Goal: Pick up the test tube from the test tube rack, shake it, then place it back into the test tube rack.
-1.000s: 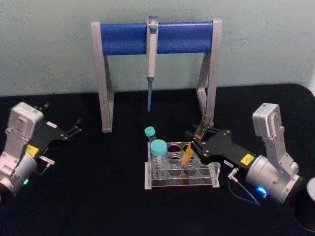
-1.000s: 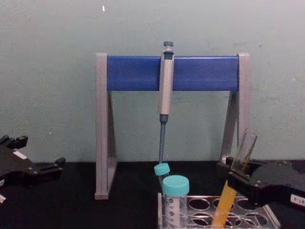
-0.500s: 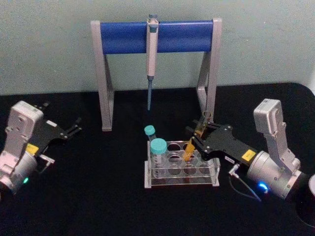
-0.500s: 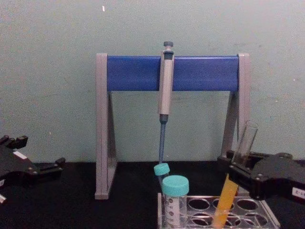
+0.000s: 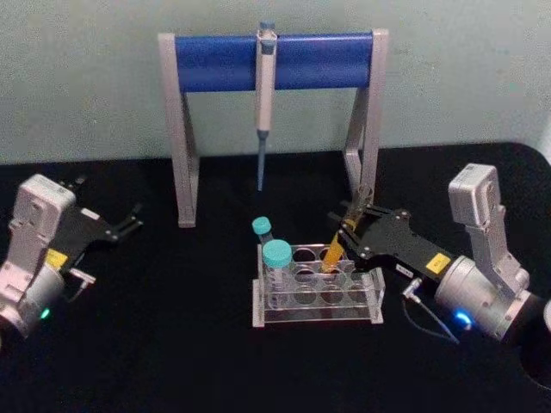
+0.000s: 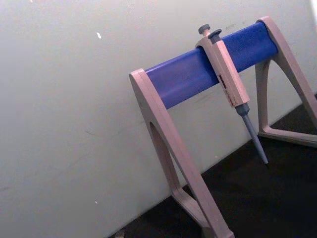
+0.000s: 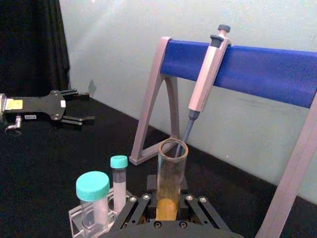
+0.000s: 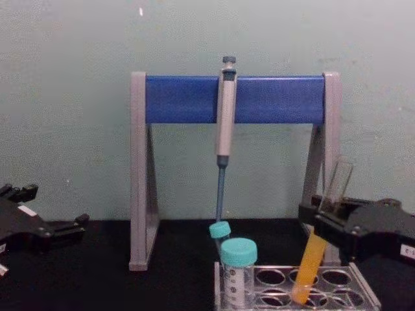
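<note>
The tube (image 5: 332,256) in the black right tool (image 5: 349,229) is clear above the tool and orange-yellow below it, and the rack (image 5: 315,319) under it is clear, with two teal caps (image 5: 276,253) on clear tubes on the side away from the tool. Both this tool and the black left tool (image 5: 134,220) carry a yellow label (image 5: 433,261) and sit on silver-grey wrists (image 5: 480,225), with a blue light (image 5: 465,320) behind the right tool and a green one behind the left. Beyond the right tool the stand (image 5: 184,155) has grey legs and a blue bar, the pipette (image 5: 265,86) is grey with a blue tip, the table (image 5: 189,335) is black and the wall (image 5: 86,95) pale green.
</note>
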`<state>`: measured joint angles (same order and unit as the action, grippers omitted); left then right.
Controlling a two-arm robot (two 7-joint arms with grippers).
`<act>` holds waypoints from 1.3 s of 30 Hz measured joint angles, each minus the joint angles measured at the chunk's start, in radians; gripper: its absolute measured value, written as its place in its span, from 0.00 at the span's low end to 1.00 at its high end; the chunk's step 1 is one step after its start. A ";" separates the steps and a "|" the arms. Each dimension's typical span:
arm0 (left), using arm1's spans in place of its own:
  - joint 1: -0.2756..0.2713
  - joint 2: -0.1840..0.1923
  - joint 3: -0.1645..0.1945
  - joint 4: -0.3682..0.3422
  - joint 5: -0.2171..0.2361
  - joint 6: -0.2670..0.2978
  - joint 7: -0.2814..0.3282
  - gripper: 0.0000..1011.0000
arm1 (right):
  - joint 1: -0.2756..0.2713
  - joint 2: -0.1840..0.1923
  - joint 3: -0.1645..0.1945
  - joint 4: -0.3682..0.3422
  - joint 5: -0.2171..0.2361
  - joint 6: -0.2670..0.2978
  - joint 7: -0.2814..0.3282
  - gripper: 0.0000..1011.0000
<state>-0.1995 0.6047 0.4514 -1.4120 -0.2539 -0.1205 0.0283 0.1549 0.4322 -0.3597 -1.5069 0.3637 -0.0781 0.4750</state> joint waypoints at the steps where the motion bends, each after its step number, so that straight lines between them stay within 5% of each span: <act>1: 0.000 0.000 0.000 0.000 0.000 0.000 0.000 0.99 | 0.001 0.000 0.000 -0.001 0.001 0.001 0.000 0.23; 39: 0.000 0.000 0.000 0.000 0.000 0.000 0.000 0.99 | 0.000 0.044 0.013 -0.100 0.048 0.032 0.013 0.23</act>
<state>-0.1995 0.6047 0.4514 -1.4120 -0.2539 -0.1206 0.0282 0.1550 0.4765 -0.3468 -1.6073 0.4119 -0.0466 0.4882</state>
